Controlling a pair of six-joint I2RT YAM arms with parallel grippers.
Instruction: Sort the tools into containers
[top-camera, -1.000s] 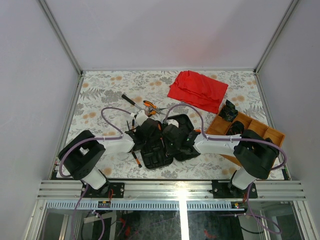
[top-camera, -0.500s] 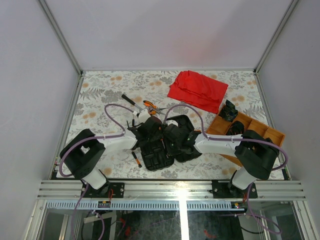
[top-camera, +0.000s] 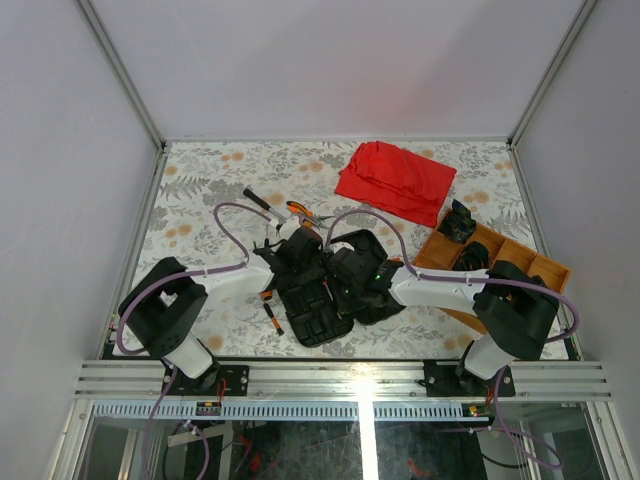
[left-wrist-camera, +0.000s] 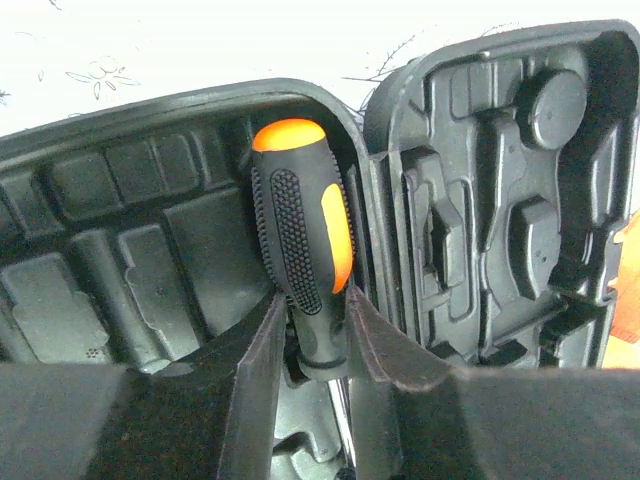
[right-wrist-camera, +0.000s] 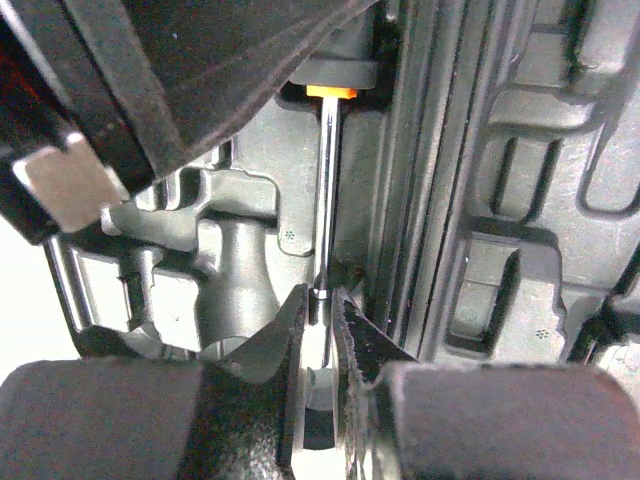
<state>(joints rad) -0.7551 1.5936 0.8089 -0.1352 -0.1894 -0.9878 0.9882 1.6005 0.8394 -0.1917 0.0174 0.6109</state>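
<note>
The main hazard was the two-handed hold on a single screwdriver (left-wrist-camera: 300, 240) over the tool case (top-camera: 318, 312). If the arms moved out of step, the thin shaft (right-wrist-camera: 324, 190) would likely slip out of the narrow pinch on it, or the tool would twist. The handle sat tight against the ridge between the case's two halves, so it could catch there instead of dropping into a moulded slot. The case appeared to lie loose, and a downward push might shove it onto the small screwdriver (top-camera: 270, 318) lying just beside its left edge.

The left gripper (left-wrist-camera: 312, 312) came in from the case's left side and hung over the left half. Its fingers were clamped on the lower part of the black-and-orange handle, and the orange cap pointed toward that half's far rim. The right gripper (right-wrist-camera: 320, 300) reached across the case's right half, its fingers nipped together on the bare end of the shaft, opposite the handle.

The pliers (top-camera: 300, 212) and a longer black-handled driver (top-camera: 258, 200) lay outside the case, beyond its far-left corner, judged not yet sorted.
</note>
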